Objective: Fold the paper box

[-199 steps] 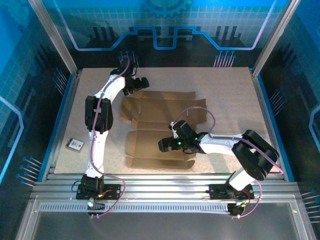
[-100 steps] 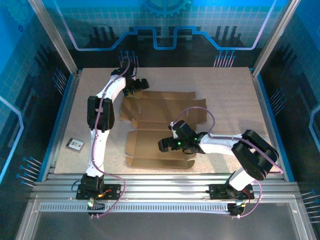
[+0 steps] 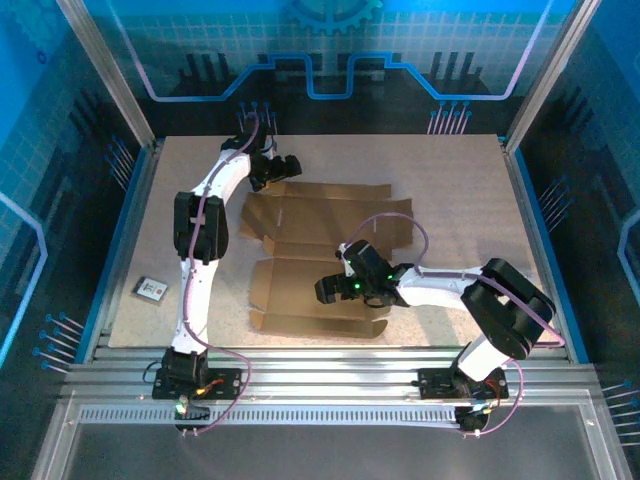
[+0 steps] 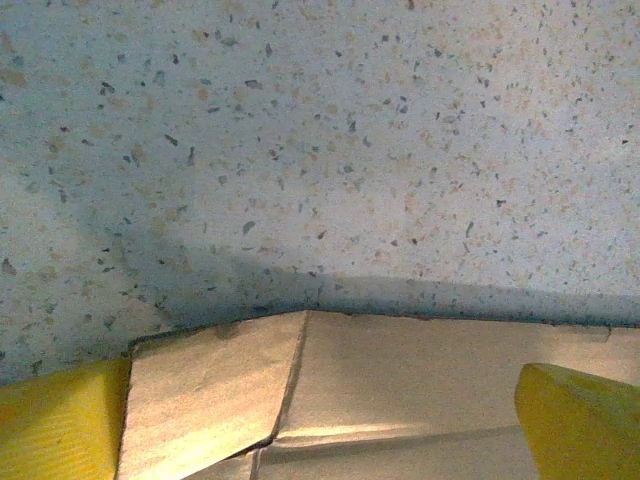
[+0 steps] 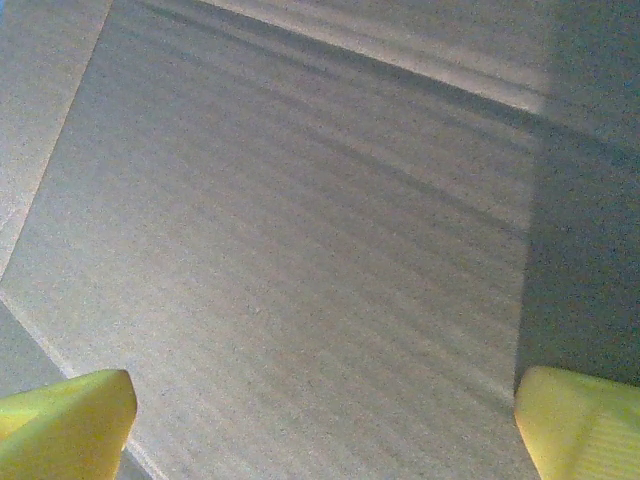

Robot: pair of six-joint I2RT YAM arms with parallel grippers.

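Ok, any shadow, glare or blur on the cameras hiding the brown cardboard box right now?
Top external: sharp, flat brown cardboard box evenly lit, no glare. Left wrist: dark shadow band on the speckled table along the box edge. Right wrist: close, soft cardboard, right side shaded.

The paper box (image 3: pixel 320 215) lies on the table (image 3: pixel 455 175), a card (image 3: pixel 150 289) to its left.

left end effector (image 3: pixel 284 167) nudged right, slightly farther
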